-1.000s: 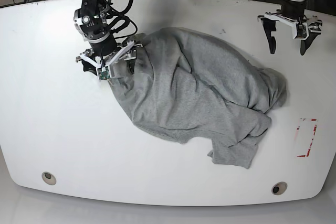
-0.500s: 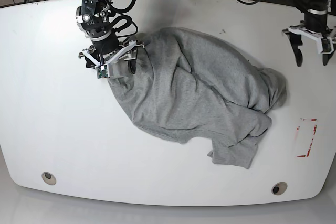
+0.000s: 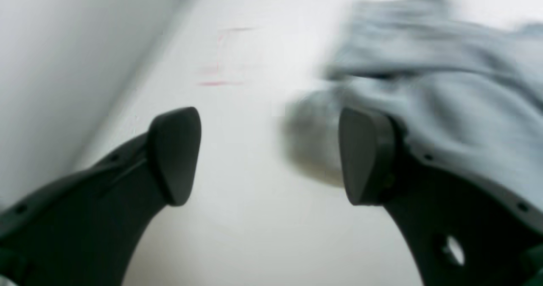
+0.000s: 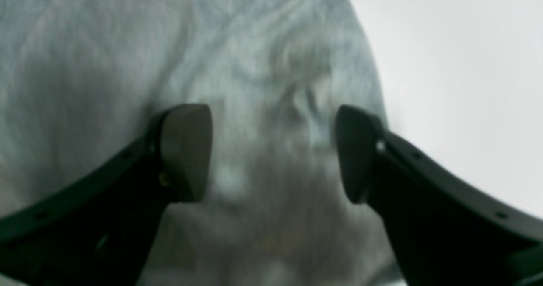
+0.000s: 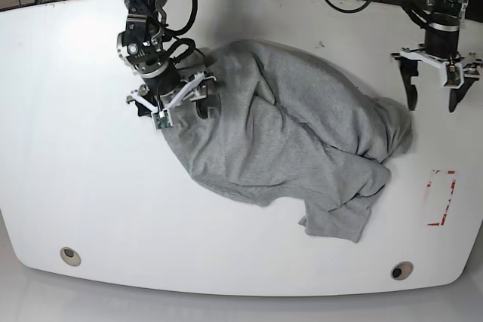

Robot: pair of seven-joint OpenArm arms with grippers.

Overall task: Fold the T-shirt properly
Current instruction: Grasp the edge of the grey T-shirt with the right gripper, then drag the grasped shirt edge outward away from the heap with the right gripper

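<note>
Jaws, right gripper (image 4: 271, 154): spread wide, nothing between them; in our right wrist view grey cloth fills the gap behind the pads, which stand over it rather than pinching it.
Jaws, left gripper (image 3: 269, 156): spread wide and empty; bare table shows between them in our left wrist view.
T-shirt (image 5: 294, 137): a crumpled light grey heap on the middle of the white table (image 5: 68, 171), running from its far-left edge under the right gripper (image 5: 175, 103) to a loose flap near the front at centre-right.
Position, right gripper: at the far-left edge of the T-shirt (image 4: 127, 44), directly over the cloth.
Position, left gripper (image 5: 432, 93): over bare table just beyond the heap's right-hand bulge, apart from the cloth.
Step in hand: we judge it the opening stage, finding edges to spread the garment flat; no fold has been made.
Next move: we think each gripper must come down on a true hem or shoulder edge, not a mid-panel wrinkle, and close there before pulling the cloth apart; the left gripper must first reach the fabric.
Red marking (image 5: 441, 200): a rectangular outline on the table at right, well apart from the shirt.
Hidden: collar, sleeves and any printed side are buried in the folds; we see no lettering.
Hard to make out: the left wrist view is blurred, so the T-shirt (image 3: 445, 78) there reads only as a grey mass; the right gripper's pads may be touching the cloth, but we cannot tell.
</note>
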